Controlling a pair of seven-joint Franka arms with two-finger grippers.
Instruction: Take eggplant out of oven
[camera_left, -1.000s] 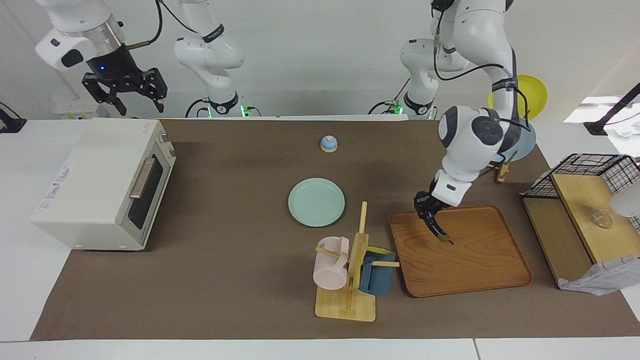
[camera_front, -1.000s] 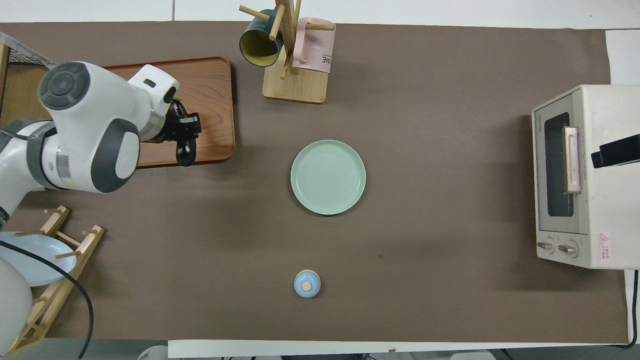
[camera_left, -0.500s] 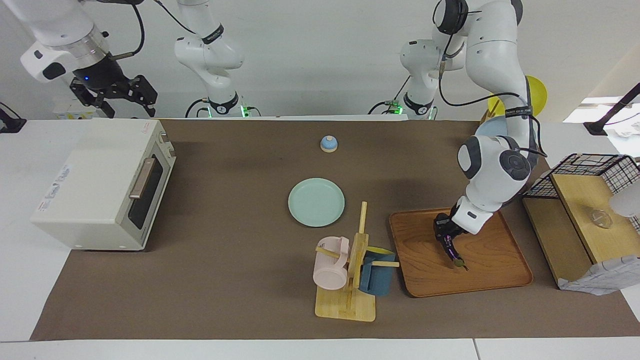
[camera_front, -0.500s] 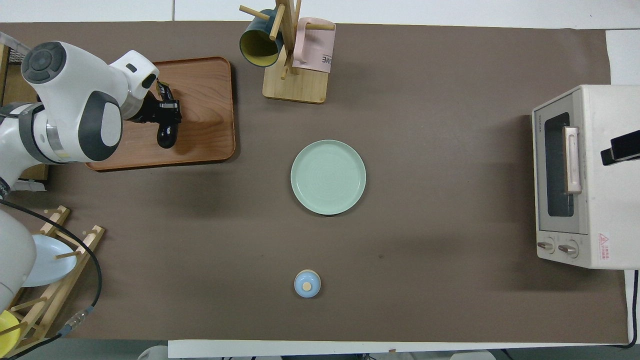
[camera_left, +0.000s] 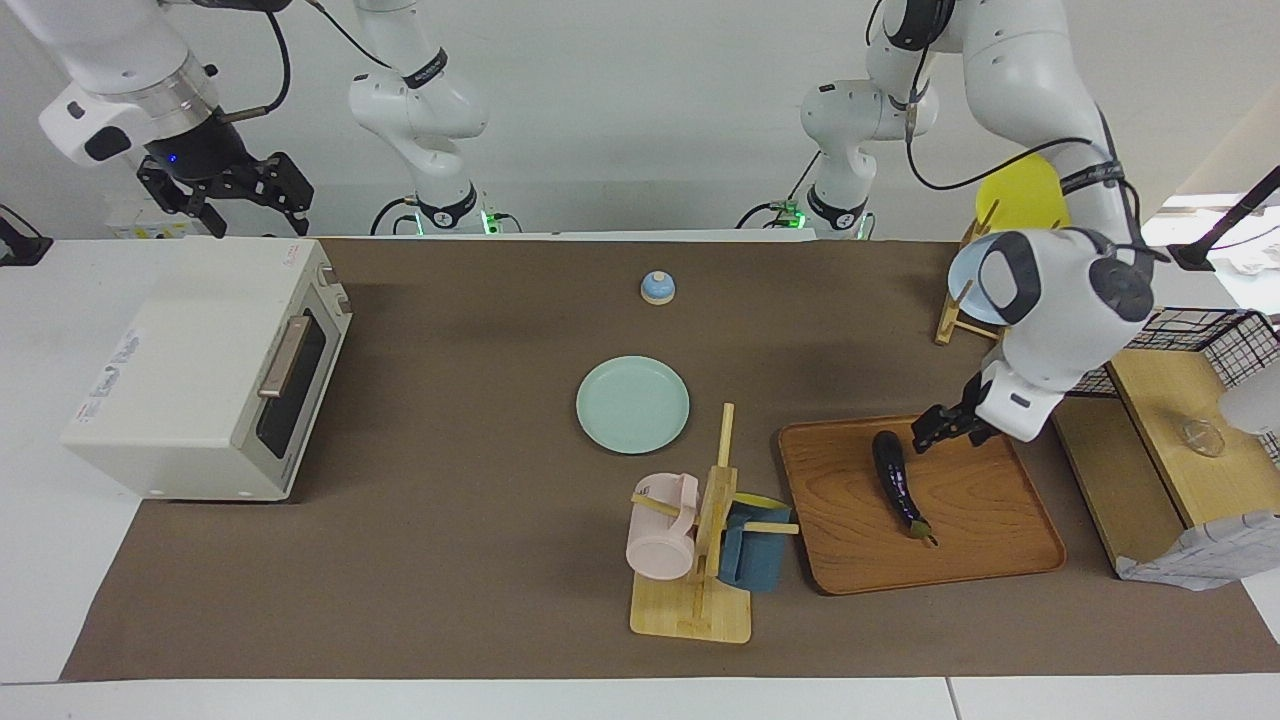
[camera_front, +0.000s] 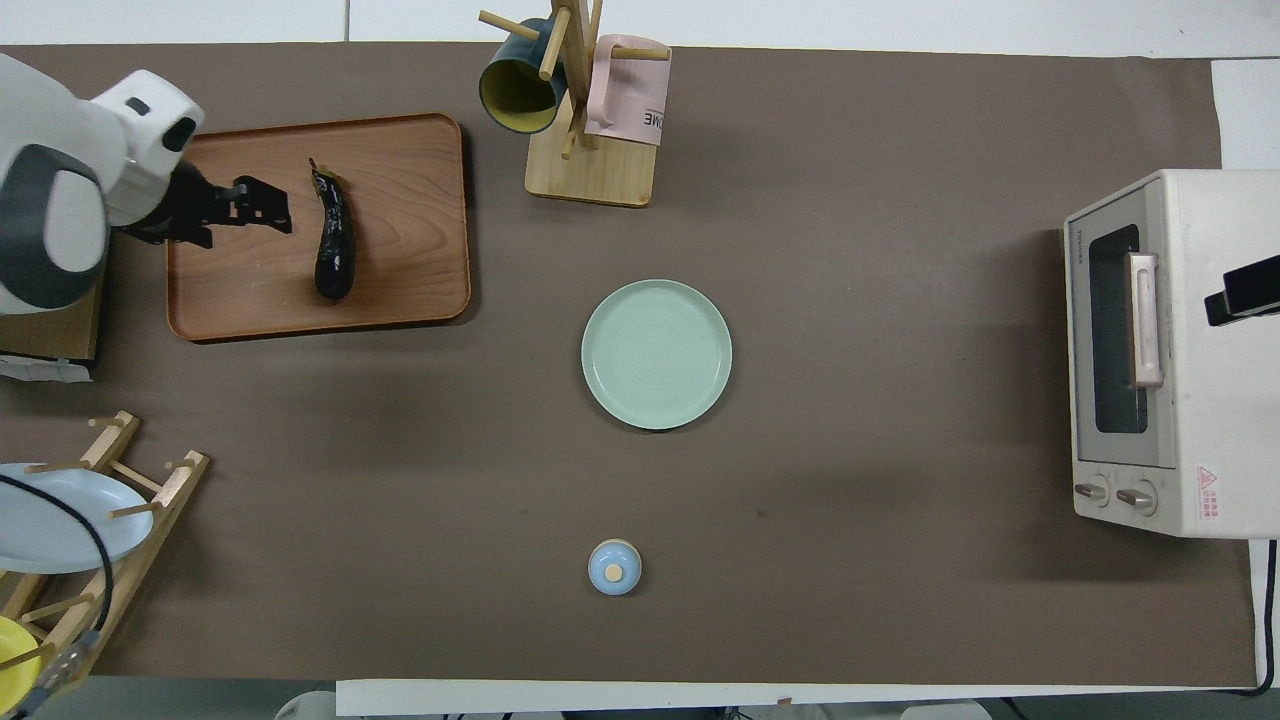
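- The eggplant (camera_left: 898, 481) lies flat on the wooden tray (camera_left: 1010, 545) at the left arm's end of the worktop (camera_left: 480, 560), its stem tip pointing away from the robots.
- The left tool (camera_left: 934, 428) hangs over the tray's edge just beside the eggplant, clear of it, with its 2 fingers spread apart and nothing between them.
- The oven (camera_left: 205, 372) stands at the right arm's end of the worktop with its dark glass door closed and the tan bar handle (camera_left: 283, 357) facing the middle of the worktop.
- The right tool (camera_left: 228, 190) waits in the air above the oven's top, about midway between its edges nearer to and farther from the robots, with its fingers apart and empty.
- A pale green plate (camera_left: 633, 404) sits mid-worktop, between oven and tray.
- A mug rack (camera_left: 700, 545) with a pink mug (camera_left: 660, 526) and a blue mug (camera_left: 752, 553) stands just beside the tray.
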